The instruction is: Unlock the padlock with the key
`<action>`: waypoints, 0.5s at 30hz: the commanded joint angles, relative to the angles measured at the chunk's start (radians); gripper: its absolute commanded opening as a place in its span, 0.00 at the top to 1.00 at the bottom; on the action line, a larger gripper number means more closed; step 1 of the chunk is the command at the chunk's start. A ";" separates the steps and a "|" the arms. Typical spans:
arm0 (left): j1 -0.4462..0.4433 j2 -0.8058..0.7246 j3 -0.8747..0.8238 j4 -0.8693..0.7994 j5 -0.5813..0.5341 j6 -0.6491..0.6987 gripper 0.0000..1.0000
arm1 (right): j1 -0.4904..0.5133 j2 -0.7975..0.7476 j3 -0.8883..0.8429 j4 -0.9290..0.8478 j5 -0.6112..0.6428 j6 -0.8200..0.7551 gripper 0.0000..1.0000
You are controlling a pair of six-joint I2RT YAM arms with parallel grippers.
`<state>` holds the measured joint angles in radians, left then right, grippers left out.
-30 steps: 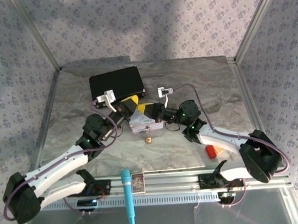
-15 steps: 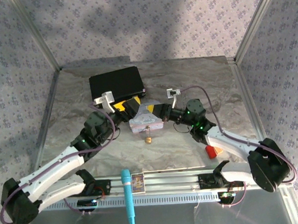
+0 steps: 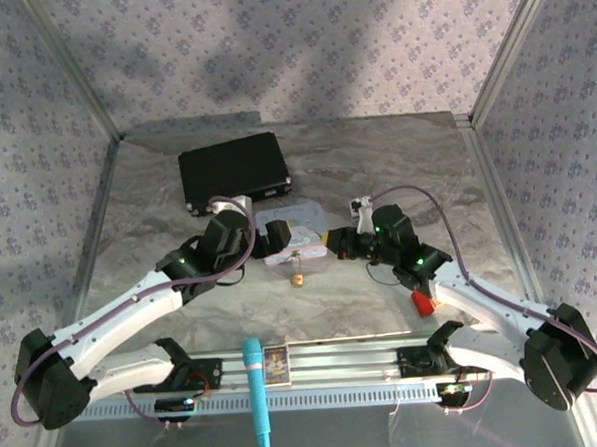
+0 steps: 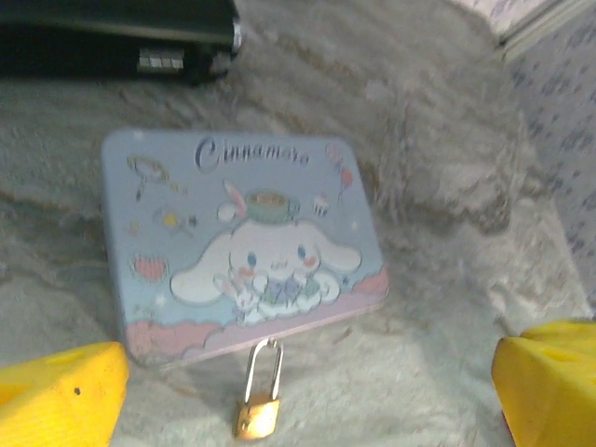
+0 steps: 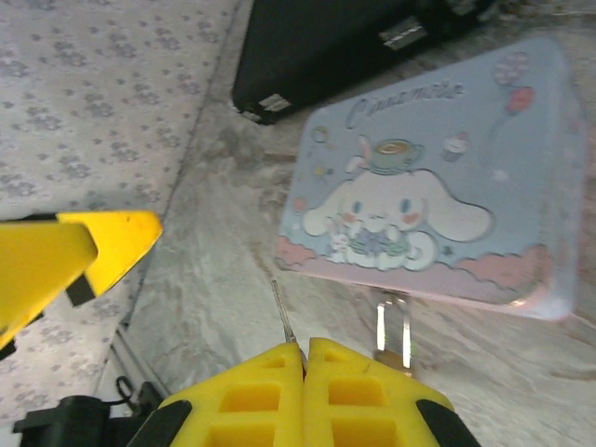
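Grey marbled table [image 3: 426, 177], walled in by patterned paper. At far left, black case [image 3: 233, 167], lying flat just beyond the tin, with a narrow gap between the two.

Mid-table, pale blue tin [image 4: 242, 233], lid up (cartoon white figure with a teacup, script lettering above it), crowded from both sides by the arms in the top view.

Left gripper [image 4: 309, 372] hovering near the tin's near edge, yellow fingers spread wide, nothing between them, framing the padlock from either side without touching it. Right gripper [image 5: 304, 358] at the tin's near right, fingers pressed together and pinching the key.

On the near rail, well apart from all this, turquoise marker [image 3: 255, 391]. Near right, beside the right forearm, red-and-orange block [image 3: 423, 301].

Just near of the tin, padlock [image 4: 258, 414], brass body toward the arms, shackle top meeting the tin's near edge; in the right wrist view, body hidden behind the right fingers, shackle alone showing.

Thin silvery key [image 5: 282, 318], poking out from the finger seam, pointing toward the tin, left of the shackle and apart from it.
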<state>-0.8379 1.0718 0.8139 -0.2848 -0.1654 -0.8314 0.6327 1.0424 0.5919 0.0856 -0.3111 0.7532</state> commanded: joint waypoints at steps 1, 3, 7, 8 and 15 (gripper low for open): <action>-0.020 0.039 -0.035 -0.021 0.036 -0.052 0.00 | -0.012 -0.027 -0.012 -0.100 0.052 -0.028 1.00; -0.027 0.088 -0.047 -0.001 0.080 -0.061 0.04 | -0.016 -0.026 -0.017 -0.110 0.051 -0.026 1.00; -0.092 0.185 -0.029 0.002 0.064 -0.061 0.16 | -0.018 -0.028 -0.034 -0.111 0.048 -0.016 1.00; -0.114 0.217 -0.018 -0.004 0.046 -0.056 0.16 | -0.018 -0.032 -0.040 -0.109 0.050 -0.014 1.00; -0.151 0.380 -0.026 0.097 0.005 -0.092 0.30 | -0.021 -0.047 -0.067 -0.109 0.056 -0.005 1.00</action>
<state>-0.9848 1.4265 0.7776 -0.2607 -0.1253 -0.9089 0.6193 1.0164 0.5316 -0.0067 -0.2718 0.7471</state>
